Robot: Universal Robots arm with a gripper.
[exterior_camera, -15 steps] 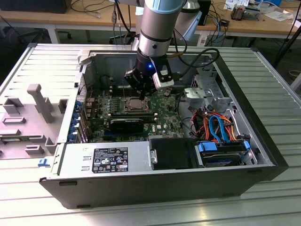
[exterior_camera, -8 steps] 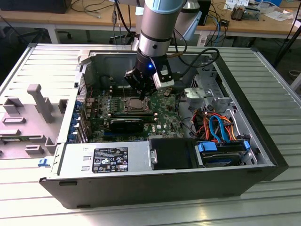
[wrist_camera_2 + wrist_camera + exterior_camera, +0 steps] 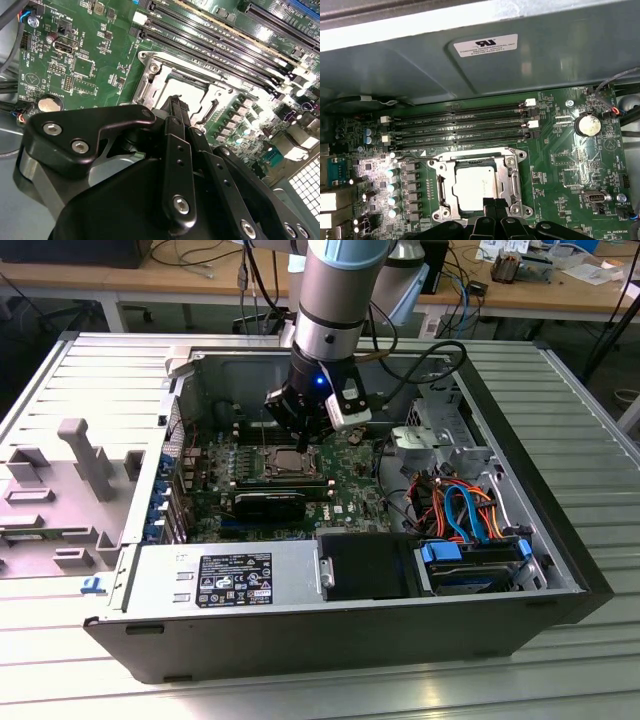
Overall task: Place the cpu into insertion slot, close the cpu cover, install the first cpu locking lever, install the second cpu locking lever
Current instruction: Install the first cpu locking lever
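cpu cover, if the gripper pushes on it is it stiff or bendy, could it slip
The cpu cover looks like thin sheet metal, so probably stiff but springy. Its shiny face may let the closed gripper fingertips skid. It lies flat around the cpu, so it is unlikely to tip.

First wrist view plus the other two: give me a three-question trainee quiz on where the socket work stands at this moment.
1. True or false: the cpu lies flat on the board, with the cpu cover lowered around it.
2. Where are the tips of the claw? A) at the edge of the cpu cover; B) over the round coin battery; C) above the blue drive cables.
3. In both wrist views, are the claw's fingers together or spread apart?

Key: 1 true; 2 A; 3 together.
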